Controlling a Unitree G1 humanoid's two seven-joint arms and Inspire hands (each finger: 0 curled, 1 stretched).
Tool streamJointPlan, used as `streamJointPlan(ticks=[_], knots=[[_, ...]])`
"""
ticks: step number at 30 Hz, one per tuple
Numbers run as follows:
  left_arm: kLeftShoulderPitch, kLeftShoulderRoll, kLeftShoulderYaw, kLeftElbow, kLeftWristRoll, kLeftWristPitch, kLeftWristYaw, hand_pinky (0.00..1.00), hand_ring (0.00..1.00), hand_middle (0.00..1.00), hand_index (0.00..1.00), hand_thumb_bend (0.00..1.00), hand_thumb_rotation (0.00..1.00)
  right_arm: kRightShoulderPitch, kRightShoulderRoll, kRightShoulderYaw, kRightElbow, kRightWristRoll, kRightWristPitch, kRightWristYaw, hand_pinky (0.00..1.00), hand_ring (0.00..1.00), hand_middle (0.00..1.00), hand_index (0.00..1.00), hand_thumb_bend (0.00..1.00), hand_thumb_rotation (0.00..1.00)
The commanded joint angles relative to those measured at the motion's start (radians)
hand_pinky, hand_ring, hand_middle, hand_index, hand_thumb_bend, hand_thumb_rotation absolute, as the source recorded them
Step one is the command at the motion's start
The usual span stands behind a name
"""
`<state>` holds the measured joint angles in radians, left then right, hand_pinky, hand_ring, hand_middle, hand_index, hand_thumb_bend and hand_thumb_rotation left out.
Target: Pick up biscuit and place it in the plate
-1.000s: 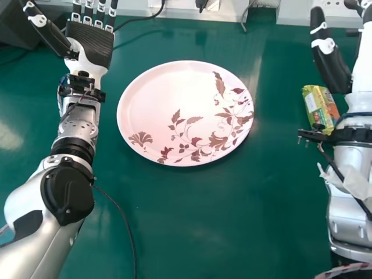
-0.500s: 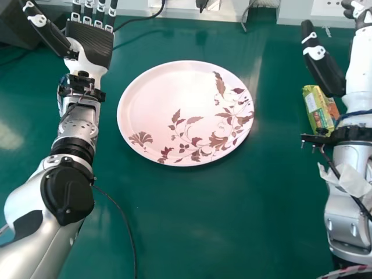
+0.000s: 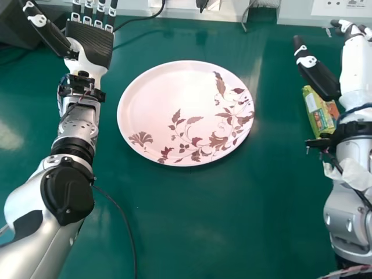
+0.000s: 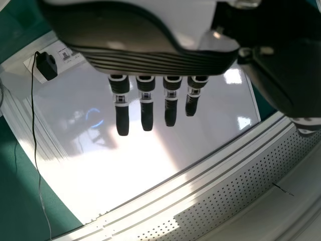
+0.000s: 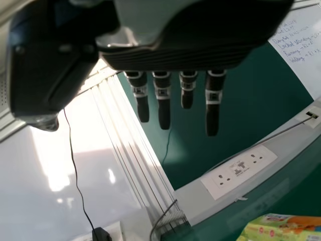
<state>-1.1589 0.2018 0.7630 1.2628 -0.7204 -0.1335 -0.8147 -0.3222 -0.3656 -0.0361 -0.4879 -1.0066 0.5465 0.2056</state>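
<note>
In the head view my left hand is held at the upper left, fingers straight; the left wrist view shows the same hand with nothing in it. At the head view's right edge my right hand is raised with its thumb out; in the right wrist view this hand has extended fingers. The biscuit packet, yellow-green and orange, lies on the table just left of the right forearm, partly covered by it. The packet also appears in the right wrist view. A pinkish-white oval plate with brown leaves lies between the arms.
The green table carries the plate and packet. A black cable runs beside the left forearm. A dark box stands at the far left. Along the back edge is a grey trunking with sockets.
My right hand has shifted left and slightly toward the near side, beyond the packet; its forearm now covers more of the packet's right side. The left arm, plate and packet have stayed put.
</note>
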Motion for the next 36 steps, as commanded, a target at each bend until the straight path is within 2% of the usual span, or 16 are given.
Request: streamJointPlan(ticks=[1, 13, 21, 28, 36], knots=[[-0.006, 0.001, -0.001, -0.003, -0.002, -0.007, -0.007, 0.82, 0.9, 0.94, 1.0, 1.0, 0.63, -0.01, -0.017, 0.007, -0.018, -0.028, 0.013, 0.028, 0.71, 0.82, 0.88, 0.93, 0.82, 0.62], [-0.005, 0.003, -0.001, 0.0, 0.001, -0.018, -0.015, 0.85, 0.89, 0.94, 0.99, 1.0, 0.64, -0.048, -0.049, 0.028, -0.013, -0.144, 0.056, 0.191, 0.71, 0.82, 0.88, 0.94, 0.91, 0.64], [-0.004, 0.002, 0.0, 0.0, 0.0, -0.022, -0.016, 0.85, 0.89, 0.95, 0.98, 1.0, 0.61, -0.085, -0.03, 0.056, -0.003, -0.284, 0.104, 0.293, 0.71, 0.83, 0.89, 0.95, 0.92, 0.66], [-0.007, 0.001, 0.0, 0.0, -0.001, -0.02, -0.009, 0.84, 0.88, 0.94, 0.96, 1.0, 0.57, -0.104, -0.015, 0.064, 0.043, -0.359, 0.111, 0.333, 0.7, 0.81, 0.87, 0.94, 0.91, 0.67], [-0.008, 0.001, -0.001, 0.0, -0.001, -0.017, -0.009, 0.86, 0.89, 0.94, 0.96, 1.0, 0.55, -0.116, -0.02, 0.054, 0.081, -0.352, 0.103, 0.359, 0.7, 0.82, 0.89, 0.93, 0.91, 0.66]])
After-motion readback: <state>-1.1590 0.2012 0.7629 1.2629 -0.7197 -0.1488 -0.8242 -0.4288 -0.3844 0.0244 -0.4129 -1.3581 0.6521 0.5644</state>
